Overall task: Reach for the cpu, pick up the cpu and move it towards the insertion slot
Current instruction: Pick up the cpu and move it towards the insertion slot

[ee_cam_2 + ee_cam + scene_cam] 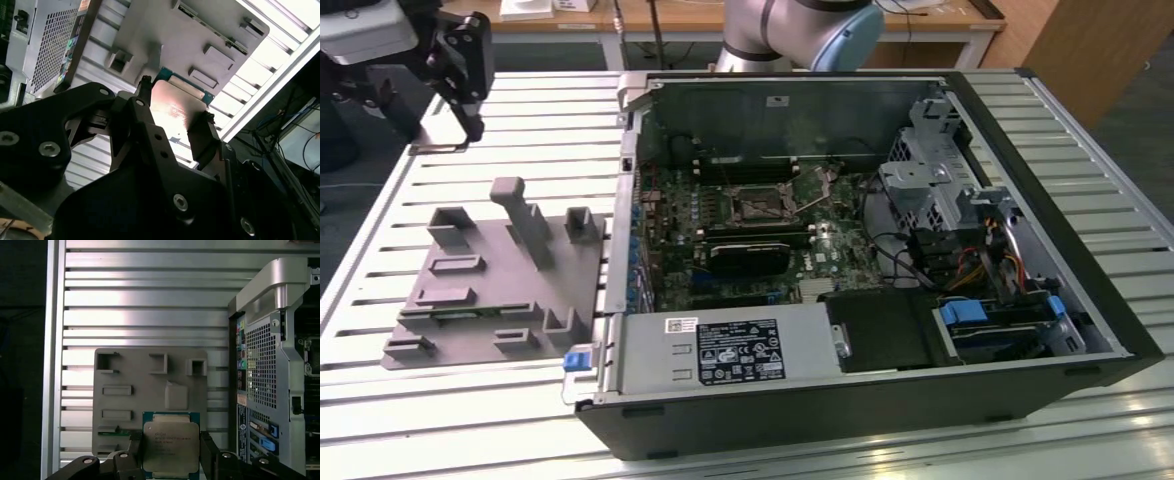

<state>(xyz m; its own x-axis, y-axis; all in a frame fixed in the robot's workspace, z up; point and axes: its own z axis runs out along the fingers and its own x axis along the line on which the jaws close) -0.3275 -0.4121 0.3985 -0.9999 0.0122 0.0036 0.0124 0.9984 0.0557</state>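
The cpu (171,442), a flat square chip with a silvery top and a green rim, sits between the two black fingers of my gripper (171,449), which is shut on its opposite edges. In the second wrist view the cpu (172,107) shows its shiny face between the same fingers (145,95). The chip hangs well above the grey fixture (150,390). In the exterior view my gripper (459,60) is raised at the far left, away from the open computer case. The insertion slot (754,205) is the square silver-framed socket in the middle of the motherboard.
The grey plastic fixture (494,280) with upright posts lies on the slatted metal table (400,200), on the exterior view's left. The open computer case (854,250) has tall side walls, a power supply (720,350) at its near end and a drive cage (941,190) on the right.
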